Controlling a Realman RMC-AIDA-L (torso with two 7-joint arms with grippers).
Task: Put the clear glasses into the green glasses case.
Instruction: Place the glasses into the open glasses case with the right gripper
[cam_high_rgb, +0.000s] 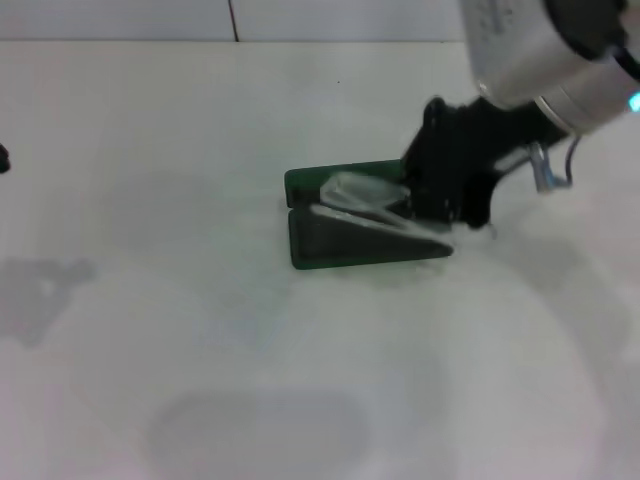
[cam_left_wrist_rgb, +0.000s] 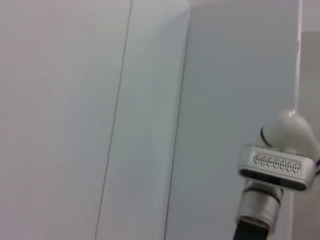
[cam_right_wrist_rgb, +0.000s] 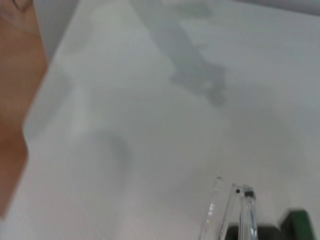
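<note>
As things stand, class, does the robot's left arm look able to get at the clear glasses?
Probably not. The clear glasses are over the open green glasses case, held by the right gripper. The left arm is out of the head view, and its wrist camera faces a wall.

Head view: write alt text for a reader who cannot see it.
The right gripper is in the air above the right end of the open green glasses case on a white table. The clear glasses are held in the air above the case, their thin arms reaching toward the gripper. The left arm is not in view.
</note>
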